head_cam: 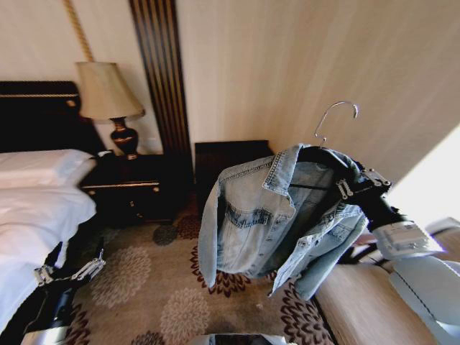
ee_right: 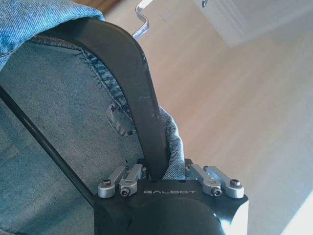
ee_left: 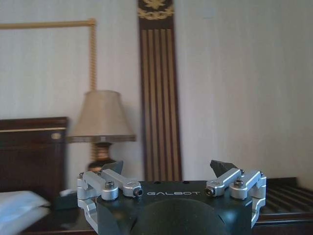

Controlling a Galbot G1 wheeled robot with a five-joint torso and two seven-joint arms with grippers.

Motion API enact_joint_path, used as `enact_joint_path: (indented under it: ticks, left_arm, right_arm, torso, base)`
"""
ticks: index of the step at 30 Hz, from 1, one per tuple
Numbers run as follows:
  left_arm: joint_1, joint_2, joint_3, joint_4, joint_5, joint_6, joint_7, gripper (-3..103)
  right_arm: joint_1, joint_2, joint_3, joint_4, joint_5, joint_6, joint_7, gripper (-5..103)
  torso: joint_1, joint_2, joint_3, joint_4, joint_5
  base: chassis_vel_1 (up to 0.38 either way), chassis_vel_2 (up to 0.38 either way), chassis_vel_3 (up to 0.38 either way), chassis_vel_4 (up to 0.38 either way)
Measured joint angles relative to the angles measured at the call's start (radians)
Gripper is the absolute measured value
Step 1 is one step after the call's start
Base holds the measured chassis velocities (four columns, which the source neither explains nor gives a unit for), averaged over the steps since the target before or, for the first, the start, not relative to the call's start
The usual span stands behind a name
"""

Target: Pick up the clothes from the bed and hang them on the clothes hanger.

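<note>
Beside the bed, the right gripper pinches the stiff hanger carrying the soft, heavy jacket; the left gripper, spread, idles.

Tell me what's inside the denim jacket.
The black clothes hanger sits inside the denim jacket, its arm clamped in the right pincer. Its far shoulder is covered by denim.

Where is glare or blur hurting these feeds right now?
Head view: sunlight blows out the middle of the right edge beside the light-blue denim jacket, and the edges bend. Left wrist view: dim and soft; the left hand is dark. Right wrist view: bright wall washes out behind the black hanger.
</note>
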Motion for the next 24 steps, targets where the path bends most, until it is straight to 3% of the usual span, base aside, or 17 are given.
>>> enact_joint_path:
  ticks: [24]
  left_arm:
    - [0.000, 0.000, 0.000, 0.000, 0.000, 0.000, 0.000, 100]
  right_arm:
    - [-0.001, -0.020, 0.035, 0.008, 0.045, -0.065, -0.003, 28]
  torso:
    - [0.000, 0.000, 0.000, 0.0001, -0.0001]
  base:
    - [-0.124, -0.124, -0.124, -0.121]
